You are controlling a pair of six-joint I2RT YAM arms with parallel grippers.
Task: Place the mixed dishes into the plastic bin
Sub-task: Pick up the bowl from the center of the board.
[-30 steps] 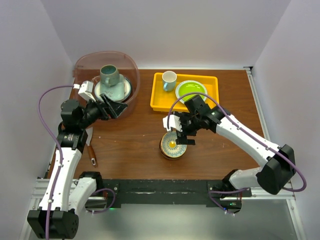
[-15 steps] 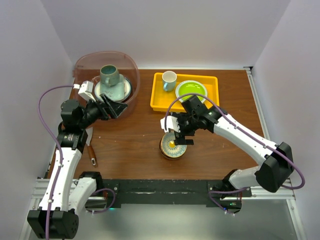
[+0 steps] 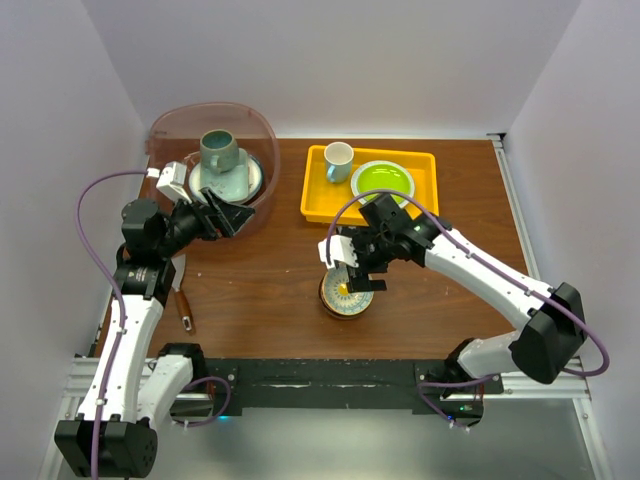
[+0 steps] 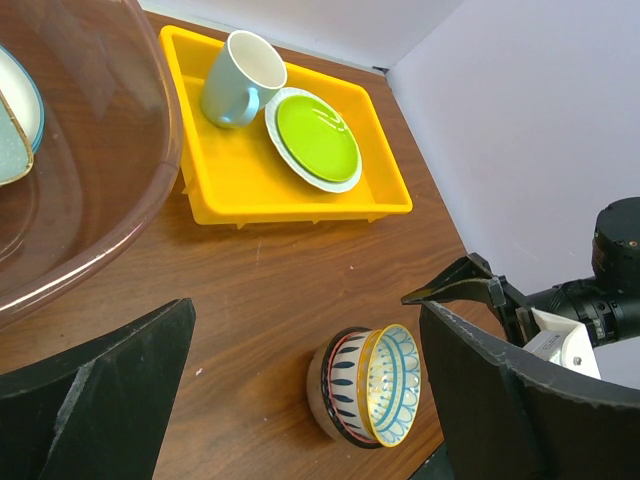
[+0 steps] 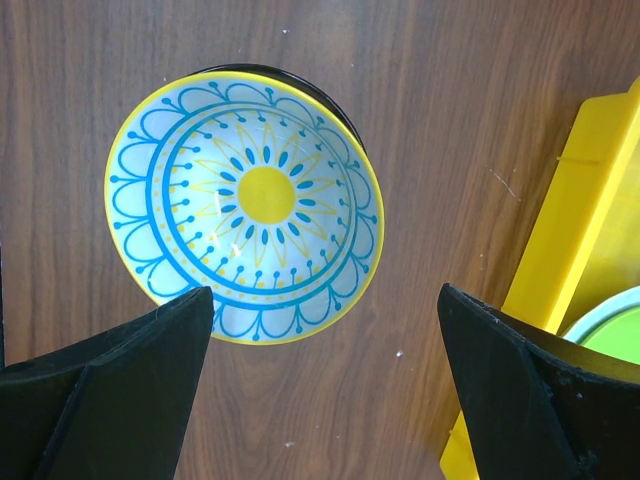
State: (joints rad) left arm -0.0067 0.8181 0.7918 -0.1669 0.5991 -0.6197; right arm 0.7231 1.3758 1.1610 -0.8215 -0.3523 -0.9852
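Right wrist view: the right gripper [image 5: 325,290] is held wide open above the yellow-rimmed, blue-patterned bowl [image 5: 245,205] on the wooden table [image 5: 450,100]; the left gripper [image 3: 225,215], also spread, is seen in the top external view beside the translucent pinkish plastic bin [image 3: 265,150].

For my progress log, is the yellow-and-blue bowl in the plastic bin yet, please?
Out. The yellow-and-blue bowl sits in a dark-rimmed bowl on the table, apart from the plastic bin.

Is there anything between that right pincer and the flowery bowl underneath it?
Nothing visible. The open right pincer hangs straight above the patterned bowl, which sits nested in a dark-rimmed bowl; the yellow tray lies off to one side.
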